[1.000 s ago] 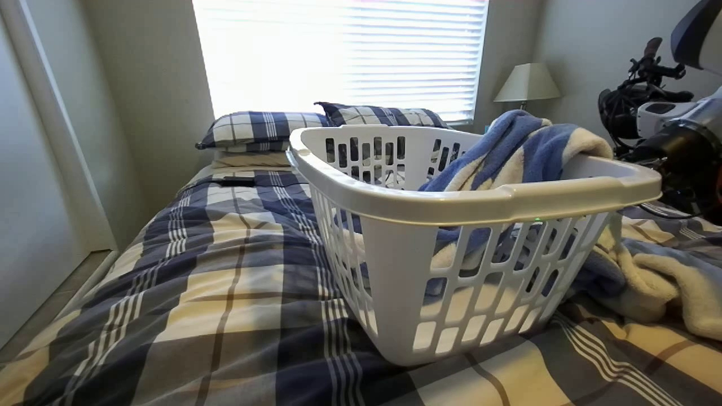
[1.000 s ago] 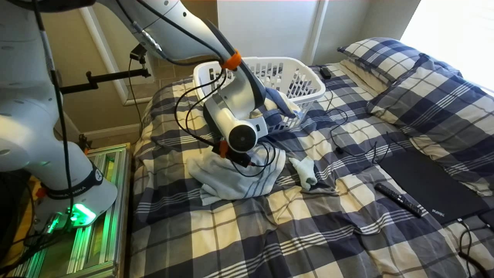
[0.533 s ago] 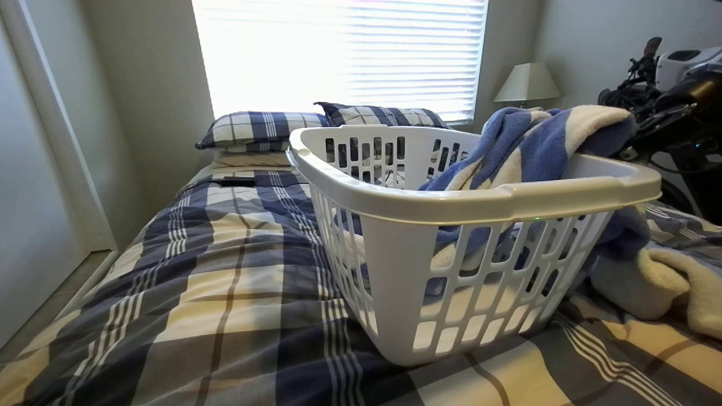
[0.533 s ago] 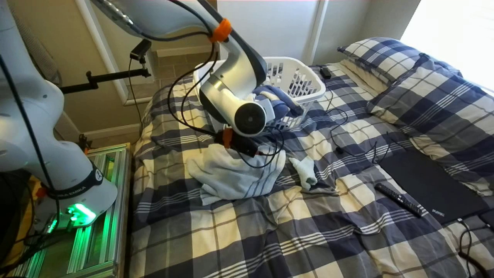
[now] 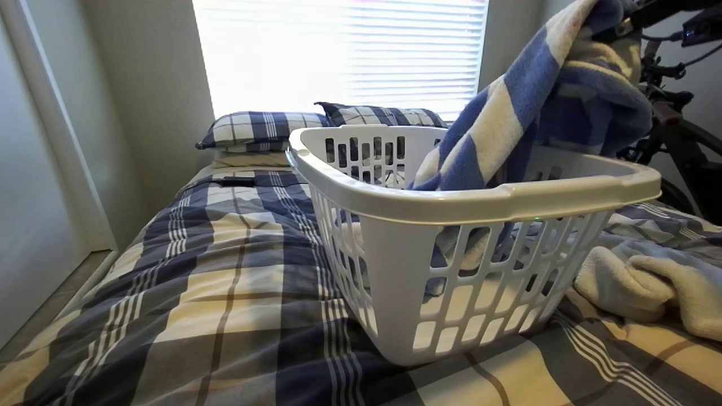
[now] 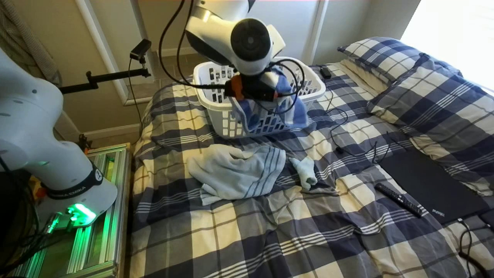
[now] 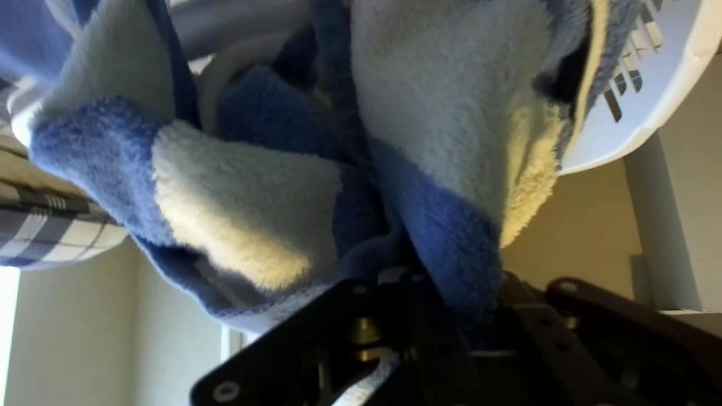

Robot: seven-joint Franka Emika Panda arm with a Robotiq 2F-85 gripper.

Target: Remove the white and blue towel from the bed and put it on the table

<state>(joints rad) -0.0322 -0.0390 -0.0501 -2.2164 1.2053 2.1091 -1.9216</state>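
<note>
In an exterior view, the blue-and-white towel (image 5: 502, 113) hangs in thick, soft folds, its upper end pinched by the dark fingers (image 5: 648, 16), which are clamped on it. One patchwork length slants down into the basket (image 5: 428, 206); a bunched fold droops beside it, near the rim. The basket is glossy white plastic, round-cornered, its walls cut in rows of rounded slots. Under it the plaid bed (image 5: 242, 293) ripples in shallow creases, up to plump pillows (image 5: 265, 128); the slats of the blinds (image 5: 412, 62) can be made out only here.

In an exterior view, the smooth white robot arm (image 6: 216, 33) curves over the basket and hides the fingers; cloth drapes in front of the slotted wall, touching or not, I cannot tell. Only here do stripes show on a pale towel (image 6: 235, 177), crumpled on the bed, with a small white cloth (image 6: 305, 172) near it and, well apart, a slim remote control (image 6: 398, 199) and flat black laptop (image 6: 432, 185).

The wrist view brings out the fuzzy pile: broad blocks of blue and cream, twisting where the towel narrows between the fingers.
</note>
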